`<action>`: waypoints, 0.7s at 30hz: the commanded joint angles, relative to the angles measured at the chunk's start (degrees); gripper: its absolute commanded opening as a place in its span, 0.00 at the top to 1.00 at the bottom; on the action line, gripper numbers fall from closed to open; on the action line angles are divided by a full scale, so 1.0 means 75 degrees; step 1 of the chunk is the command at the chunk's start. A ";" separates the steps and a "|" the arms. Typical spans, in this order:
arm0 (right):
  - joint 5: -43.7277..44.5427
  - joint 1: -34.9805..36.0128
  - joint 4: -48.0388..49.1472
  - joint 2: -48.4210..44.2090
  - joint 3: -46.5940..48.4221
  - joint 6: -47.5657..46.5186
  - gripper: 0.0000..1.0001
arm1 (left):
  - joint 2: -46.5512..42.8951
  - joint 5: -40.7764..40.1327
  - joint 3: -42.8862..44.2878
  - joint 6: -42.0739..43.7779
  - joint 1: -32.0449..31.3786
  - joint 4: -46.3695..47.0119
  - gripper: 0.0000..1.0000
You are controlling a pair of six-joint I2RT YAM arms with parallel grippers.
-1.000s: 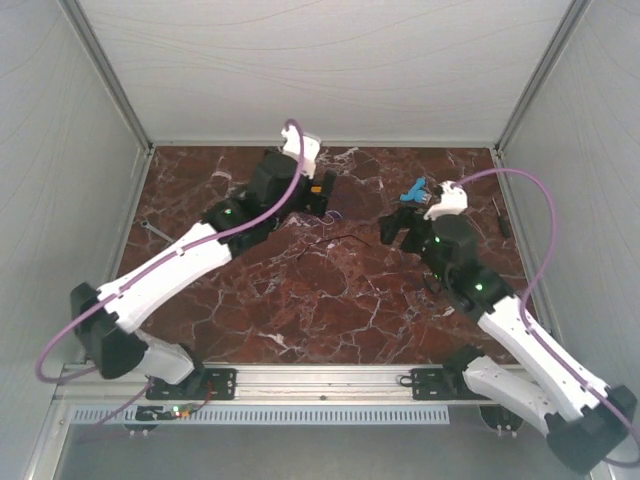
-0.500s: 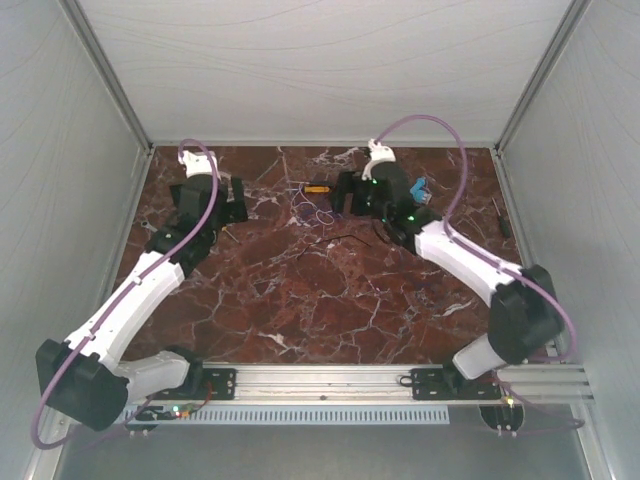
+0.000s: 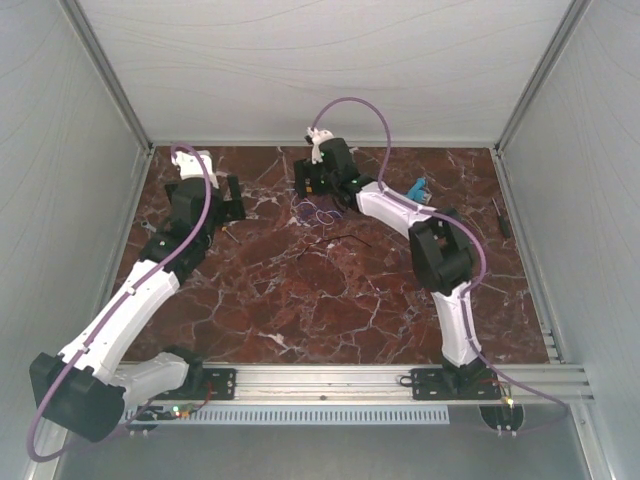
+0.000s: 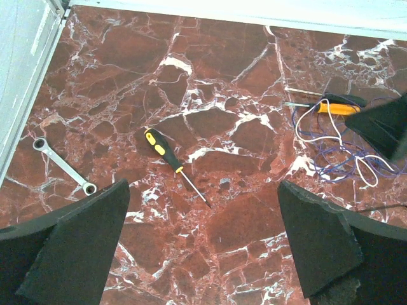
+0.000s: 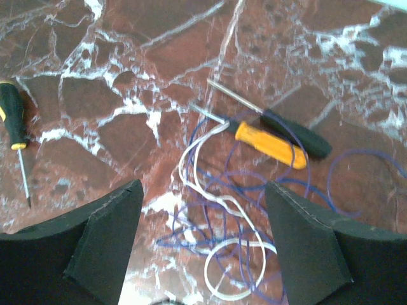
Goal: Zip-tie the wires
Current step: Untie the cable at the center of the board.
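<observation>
The wires [image 3: 318, 212] are a loose bundle of thin blue-purple loops at the far middle of the table, with a white strand [image 5: 219, 197] curled among them. They also show in the left wrist view [image 4: 343, 149] and the right wrist view [image 5: 241, 222]. My right gripper [image 3: 307, 186] is open and hangs just above the bundle, its fingers [image 5: 102, 241] either side of the loops and not touching them [image 5: 203, 248]. My left gripper [image 3: 226, 200] is open and empty at the far left, above the yellow-and-black screwdriver.
An orange-handled screwdriver [image 5: 267, 143] and a black-handled one [image 5: 296, 133] lie against the wires. A yellow-and-black screwdriver [image 4: 162, 147] and a ratchet wrench [image 4: 63, 165] lie to the left. A blue object [image 3: 416, 190], a thin black strand [image 3: 345, 238] and a dark tool [image 3: 503, 218] lie to the right.
My right arm has swung from the right side to the far middle, over the wires. My left arm has drawn back from the middle to the far left.
</observation>
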 commanded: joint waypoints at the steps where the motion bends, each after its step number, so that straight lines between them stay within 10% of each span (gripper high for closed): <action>1: 0.0362 0.0118 -0.0518 0.0851 0.1333 -0.0586 0.26 | -0.0048 0.0171 -0.0007 0.0228 0.0017 0.0412 0.00; 16: 0.0699 0.0271 -0.0935 0.2564 0.3143 -0.0414 0.43 | -0.0072 0.0413 -0.0067 0.0506 0.0019 0.0485 0.00; 21: 0.0889 0.0283 -0.0952 0.2835 0.3382 -0.0355 0.66 | -0.0062 0.0491 -0.0081 0.0513 0.0011 0.0485 0.00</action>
